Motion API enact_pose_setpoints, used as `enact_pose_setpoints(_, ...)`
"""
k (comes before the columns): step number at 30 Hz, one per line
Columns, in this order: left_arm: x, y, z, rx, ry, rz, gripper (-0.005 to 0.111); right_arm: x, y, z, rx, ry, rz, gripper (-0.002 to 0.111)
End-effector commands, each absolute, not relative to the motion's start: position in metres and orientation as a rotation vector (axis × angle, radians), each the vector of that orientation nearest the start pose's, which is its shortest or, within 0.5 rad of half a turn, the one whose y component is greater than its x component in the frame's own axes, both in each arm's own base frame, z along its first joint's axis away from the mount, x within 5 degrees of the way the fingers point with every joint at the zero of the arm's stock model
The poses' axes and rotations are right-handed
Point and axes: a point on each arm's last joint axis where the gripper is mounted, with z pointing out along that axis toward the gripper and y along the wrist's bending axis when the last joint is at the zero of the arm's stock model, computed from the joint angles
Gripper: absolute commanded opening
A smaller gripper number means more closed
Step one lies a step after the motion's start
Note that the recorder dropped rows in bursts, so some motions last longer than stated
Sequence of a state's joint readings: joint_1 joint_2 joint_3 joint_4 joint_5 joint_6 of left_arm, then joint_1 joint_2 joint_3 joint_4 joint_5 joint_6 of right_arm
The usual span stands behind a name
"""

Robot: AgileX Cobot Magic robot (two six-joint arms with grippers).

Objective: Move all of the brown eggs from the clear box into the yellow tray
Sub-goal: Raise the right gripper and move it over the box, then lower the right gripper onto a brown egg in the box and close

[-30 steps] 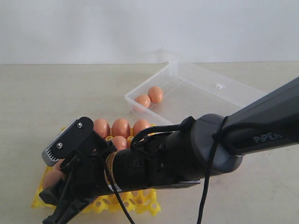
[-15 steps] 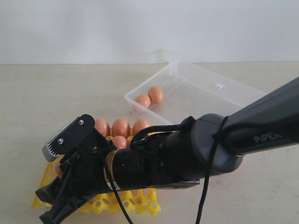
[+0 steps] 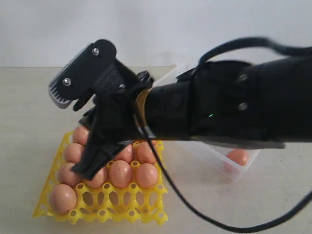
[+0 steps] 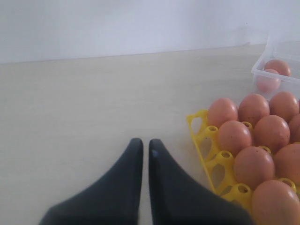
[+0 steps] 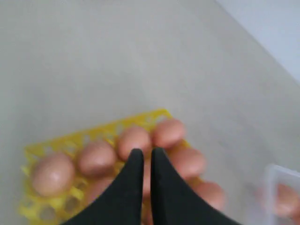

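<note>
Beneath me runs a pale beige table [image 3: 29, 97] (matte, hardly any shine), flat and wide to the back. There it meets a plain white wall [image 3: 146, 29] in one straight line. The light is soft and even, the shadows faint. From my right wrist the surface looks greyer, though that view is blurred, so perhaps it's the blur.

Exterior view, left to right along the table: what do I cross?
Yellow tray holding brown eggs → clear box with one egg visible. The right gripper overlaps the tray, so it is left out.
</note>
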State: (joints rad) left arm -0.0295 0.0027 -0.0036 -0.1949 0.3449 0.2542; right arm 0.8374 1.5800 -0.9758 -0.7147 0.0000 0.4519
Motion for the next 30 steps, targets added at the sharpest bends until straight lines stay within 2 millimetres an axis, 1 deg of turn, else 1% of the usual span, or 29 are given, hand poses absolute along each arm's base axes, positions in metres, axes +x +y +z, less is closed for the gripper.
enact_pose_setpoints(1,0.053,-0.008,0.183,0.142,1.812,-0.031,0.004,0.241,0.198,0.271,-1.129,1.991,-0.198,0.000)
enact_pose_setpoints(2,0.053,-0.008,0.183,0.142,1.812,-0.031,0.004,0.245,0.185,0.272,-1.066,2.053,-0.267,0.000)
enact_pose_setpoints(3,0.053,-0.008,0.183,0.142,1.812,-0.031,0.004,0.252,0.169,0.272,-0.951,2.130,-0.330,0.000)
enact_pose_setpoints(4,0.053,-0.008,0.183,0.142,1.812,-0.031,0.004,0.260,0.153,0.272,-0.827,2.190,-0.369,0.000)
enact_pose_setpoints(6,0.053,-0.008,0.183,0.142,1.812,-0.031,0.004,0.274,0.126,0.270,-0.672,2.256,-0.392,0.000)
enact_pose_setpoints(7,0.053,-0.008,0.183,0.142,1.812,-0.031,0.004,0.283,0.113,0.269,-0.616,2.288,-0.393,0.000)
enact_pose_setpoints(9,0.053,-0.008,0.183,0.142,1.812,-0.031,0.004,0.296,0.091,0.265,-0.560,2.378,-0.392,0.000)
enact_pose_setpoints(11,0.053,-0.008,0.183,0.142,1.812,-0.031,0.004,0.307,0.074,0.263,-0.520,2.541,-0.284,0.000)
enact_pose_setpoints(13,0.053,-0.008,0.183,0.142,1.812,-0.031,0.004,0.318,0.069,0.262,-0.584,2.714,-0.044,0.000)
enact_pose_setpoints(15,0.053,-0.008,0.183,0.142,1.812,-0.031,0.004,0.326,0.075,0.266,-0.664,2.836,0.270,0.000)
enact_pose_setpoints(16,0.053,-0.008,0.183,0.142,1.812,-0.031,0.004,0.331,0.076,0.267,-0.677,2.894,0.392,0.000)
enact_pose_setpoints(17,0.053,-0.008,0.183,0.142,1.812,-0.031,0.004,0.342,0.079,0.269,-0.660,2.889,0.445,0.000)
enact_pose_setpoints(20,0.053,-0.008,0.183,0.142,1.812,-0.031,0.004,0.367,0.082,0.266,-0.620,2.882,0.424,0.000)
enact_pose_setpoints(22,0.053,-0.008,0.183,0.142,1.812,-0.031,0.004,0.378,0.083,0.265,-0.606,2.879,0.411,0.000)
enact_pose_setpoints(25,0.053,-0.008,0.183,0.142,1.812,-0.031,0.004,0.383,0.084,0.263,-0.620,2.873,0.405,0.000)
enact_pose_setpoints(28,0.053,-0.008,0.183,0.142,1.812,-0.031,0.004,0.394,0.087,0.266,-0.593,2.745,0.416,0.000)
enact_pose_setpoints(30,0.053,-0.008,0.183,0.142,1.812,-0.031,0.004,0.396,0.092,0.268,-0.646,2.674,0.465,0.003)
